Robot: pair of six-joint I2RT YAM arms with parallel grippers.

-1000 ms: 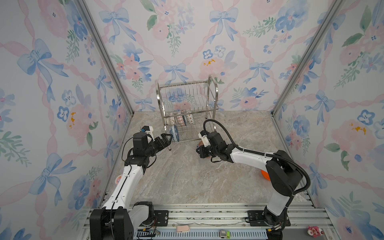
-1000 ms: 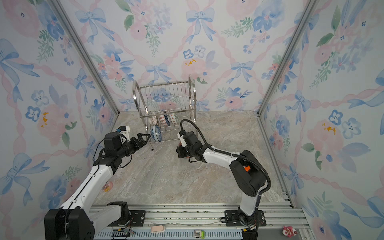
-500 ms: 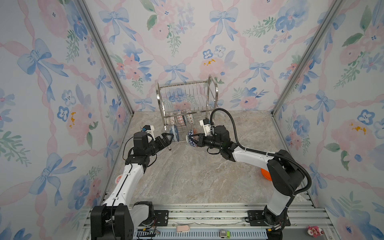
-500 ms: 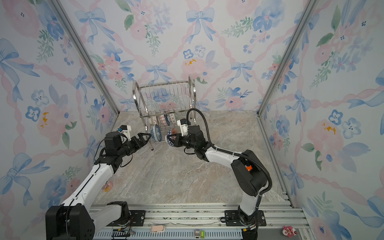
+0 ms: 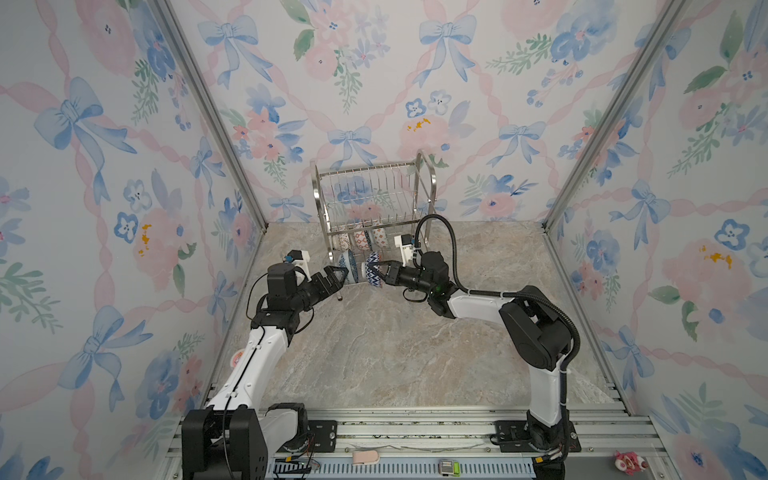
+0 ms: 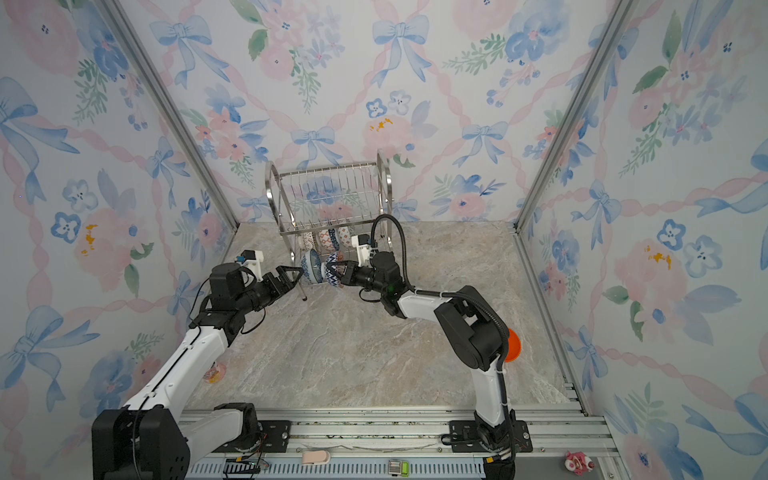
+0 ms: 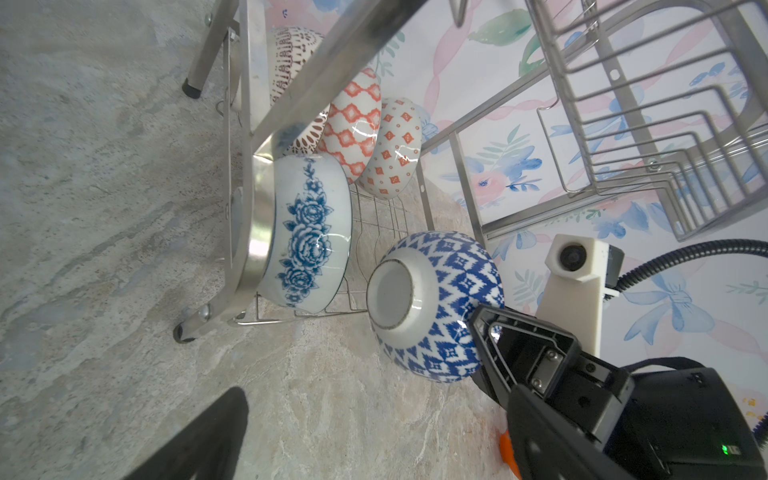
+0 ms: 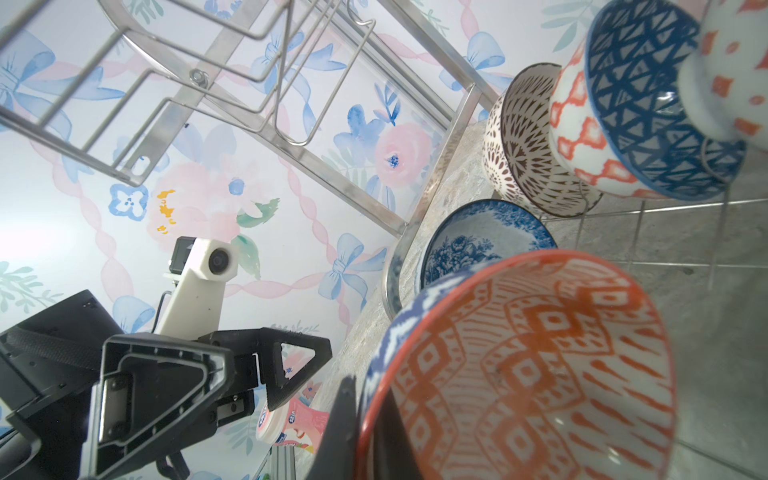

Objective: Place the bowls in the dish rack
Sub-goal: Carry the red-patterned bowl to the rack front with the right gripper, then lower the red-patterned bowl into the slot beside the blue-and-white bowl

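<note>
Right gripper (image 5: 385,273) clenched on rim of blue-white diamond bowl (image 5: 372,270), bowl on edge at dish rack (image 5: 432,187) lower tier front. Left gripper (image 5: 337,277) spread wide, empty, beside rack's front leg. Floral bowl (image 5: 348,266), other patterned bowls (image 7: 353,120) in lower tier. Orange bowl (image 6: 514,345) well apart from rack

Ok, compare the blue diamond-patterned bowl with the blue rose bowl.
The diamond bowl is gripped at its rim by the right end effector, at the dish rack's front edge; the rose bowl stands in its lower tier. The diamond bowl is orange-patterned inside, the rose bowl blue inside. Both are small footed bowls turned on edge.
</note>
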